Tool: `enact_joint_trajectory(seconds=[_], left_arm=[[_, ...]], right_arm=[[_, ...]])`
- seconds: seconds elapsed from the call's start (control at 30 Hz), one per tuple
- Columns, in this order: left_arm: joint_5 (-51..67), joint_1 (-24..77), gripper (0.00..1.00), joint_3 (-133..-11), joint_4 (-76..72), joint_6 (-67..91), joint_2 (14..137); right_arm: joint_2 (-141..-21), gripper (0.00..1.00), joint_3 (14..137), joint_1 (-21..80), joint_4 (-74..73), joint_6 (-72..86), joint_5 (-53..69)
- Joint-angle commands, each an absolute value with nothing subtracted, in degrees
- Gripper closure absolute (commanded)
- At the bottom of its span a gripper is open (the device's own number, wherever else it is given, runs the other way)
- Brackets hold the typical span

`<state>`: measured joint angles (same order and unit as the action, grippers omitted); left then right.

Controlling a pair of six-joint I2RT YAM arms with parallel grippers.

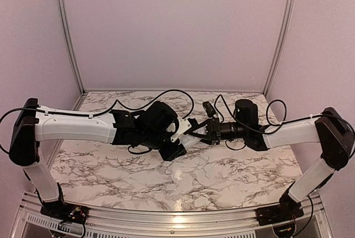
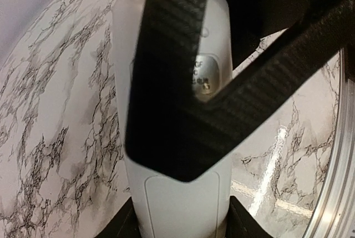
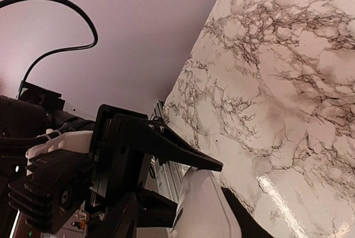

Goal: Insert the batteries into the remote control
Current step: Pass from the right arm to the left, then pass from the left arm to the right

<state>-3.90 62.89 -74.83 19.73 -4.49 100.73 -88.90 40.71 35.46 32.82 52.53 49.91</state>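
Note:
The white remote control is held in the air between both grippers above the middle of the marble table. My left gripper is shut on its sides; in the left wrist view the remote stands back-up, its cover plate seated flush. The right gripper's black fingers cross over the remote's back in a V. My right gripper is open at the remote's other end; the left gripper's finger reaches its tip. No batteries are visible.
The marble table top lies below, with lilac walls behind and on both sides. Metal posts stand at the back corners. A metal rail runs along the near edge. Black cables loop over both wrists.

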Motion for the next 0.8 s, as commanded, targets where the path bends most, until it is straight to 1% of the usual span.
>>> enact_joint_trajectory(seconds=[0.0, 0.03, 0.07, 0.23, 0.27, 0.33, 0.37, 0.47, 0.63, 0.7, 0.77], left_arm=[[9.0, 59.7, 0.68, -72.8, 16.2, -4.0, 94.9], [11.2, 59.0, 0.68, -72.2, 15.2, -3.5, 94.1], [13.7, 58.3, 0.67, -71.7, 14.4, -3.3, 93.2], [26.0, 56.1, 0.67, -68.9, 9.0, -2.5, 88.3], [28.0, 55.8, 0.67, -68.7, 8.1, -2.1, 87.8], [31.6, 55.2, 0.67, -68.4, 6.4, -1.4, 86.7], [32.6, 55.1, 0.67, -68.4, 5.5, -1.0, 86.1], [35.5, 55.1, 0.67, -67.6, 2.2, -0.5, 84.3], [38.1, 55.1, 0.66, -66.3, -2.5, 2.3, 82.2], [38.4, 55.1, 0.66, -66.0, -3.3, 2.7, 81.9], [38.3, 55.1, 0.66, -65.3, -4.4, 3.2, 81.4]], right_arm=[[-83.9, 0.47, 43.9, 34.4, 34.8, 49.4, 53.2], [-83.3, 0.41, 44.4, 34.0, 34.2, 48.1, 53.4], [-82.3, 0.38, 44.9, 33.7, 33.1, 46.2, 53.3], [-77.5, 0.32, 46.9, 33.0, 29.2, 35.4, 52.4], [-76.7, 0.24, 46.9, 33.1, 30.4, 34.6, 52.7], [-75.1, 0.17, 47.0, 33.3, 33.3, 33.9, 53.7], [-74.5, 0.1, 47.0, 33.6, 34.6, 33.6, 53.8], [-72.5, 0.02, 47.3, 35.2, 37.1, 31.6, 53.6], [-71.0, 0.01, 49.5, 38.2, 37.5, 29.9, 54.7], [-71.4, 0.03, 50.3, 39.4, 37.3, 30.2, 54.8], [-72.2, 0.07, 51.0, 40.3, 37.4, 30.7, 55.1]])
